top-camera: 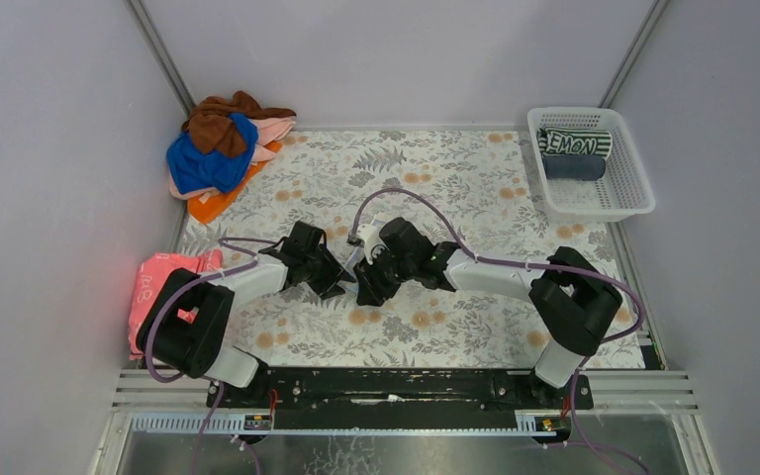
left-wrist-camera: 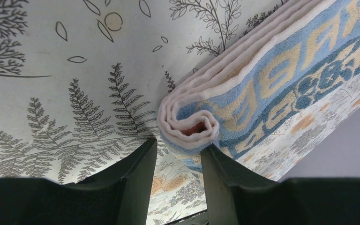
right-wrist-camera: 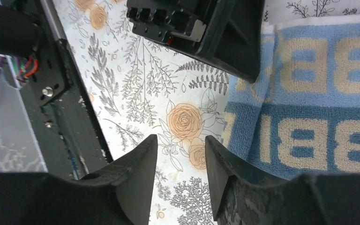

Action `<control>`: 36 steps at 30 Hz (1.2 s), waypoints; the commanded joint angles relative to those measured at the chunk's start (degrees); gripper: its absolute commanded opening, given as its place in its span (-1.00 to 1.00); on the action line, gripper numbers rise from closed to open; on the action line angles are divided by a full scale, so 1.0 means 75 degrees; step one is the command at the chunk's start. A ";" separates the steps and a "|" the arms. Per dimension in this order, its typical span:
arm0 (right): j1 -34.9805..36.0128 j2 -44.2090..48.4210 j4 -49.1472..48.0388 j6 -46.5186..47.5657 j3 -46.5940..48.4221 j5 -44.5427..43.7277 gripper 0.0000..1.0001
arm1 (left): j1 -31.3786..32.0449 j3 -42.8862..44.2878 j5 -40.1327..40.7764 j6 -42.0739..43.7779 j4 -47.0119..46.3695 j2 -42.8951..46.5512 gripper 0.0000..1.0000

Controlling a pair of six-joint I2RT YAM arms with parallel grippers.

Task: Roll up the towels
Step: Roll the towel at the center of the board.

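Terry cloth in blue, beige and white, the letter-printed towel (left-wrist-camera: 272, 79) lies mid-frame in the overhead view on the flowered tablecloth (top-camera: 435, 178), mostly hidden by the two grippers meeting over it. In the left wrist view it runs from upper right to centre, its coiled end just above the left gripper (left-wrist-camera: 178, 152), whose jaws stand apart. The right gripper (right-wrist-camera: 182, 138) also has its jaws apart over bare tablecloth, the towel's flat part at that frame's right. At upper left overhead lie the brown towel (top-camera: 220, 124), blue towel (top-camera: 203, 158), pink towel (top-camera: 275, 129) and orange towel (top-camera: 213, 206). At upper right the white basket (top-camera: 633, 168) holds the striped towel (top-camera: 574, 143) and grey towel (top-camera: 574, 168).
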State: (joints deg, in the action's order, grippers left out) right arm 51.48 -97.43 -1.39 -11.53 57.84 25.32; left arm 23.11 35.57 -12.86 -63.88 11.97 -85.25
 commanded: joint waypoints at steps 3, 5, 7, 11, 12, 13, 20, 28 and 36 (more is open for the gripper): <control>0.0258 -0.0248 0.0281 0.1209 0.0313 -0.0829 -0.04 | -0.0035 -0.0536 0.1016 0.0255 0.0865 -0.0680 -0.20; 0.0310 -0.0403 0.0436 0.1426 0.0402 -0.0833 -0.04 | -0.0035 -0.0525 0.1019 0.0267 0.0876 -0.0701 -0.20; 0.0351 -0.0501 0.0574 0.1634 0.0457 -0.0967 -0.05 | -0.0041 -0.0529 0.1007 0.0267 0.0887 -0.0717 -0.20; 0.0426 -0.0592 0.0697 0.1891 0.0462 -0.1438 -0.04 | -0.0047 -0.0547 0.1016 0.0277 0.0889 -0.0725 -0.20; 0.0447 -0.0649 0.0788 0.1951 0.0502 -0.1555 -0.03 | -0.0042 -0.0542 0.1008 0.0278 0.0889 -0.0719 -0.20; 0.0479 -0.0696 0.0893 0.2005 0.0561 -0.1690 -0.03 | -0.0048 -0.0537 0.1007 0.0292 0.0901 -0.0727 -0.20; 0.0783 -0.0738 0.1073 0.2351 0.0599 -0.2489 0.00 | -0.0060 -0.0494 0.1021 0.0325 0.0959 -0.0733 -0.20; 0.0999 -0.1152 0.1476 0.2634 0.0773 -0.3387 0.00 | -0.0088 -0.0480 0.1006 0.0359 0.0971 -0.0752 -0.20; 0.1139 -0.1068 0.1668 0.2720 0.0579 -0.4356 0.00 | -0.0112 -0.0391 0.1103 0.0439 0.1096 -0.0720 -0.19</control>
State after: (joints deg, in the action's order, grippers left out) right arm 60.12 -105.01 7.27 7.57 62.63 -0.78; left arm 22.74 35.94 -13.17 -63.99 11.73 -85.82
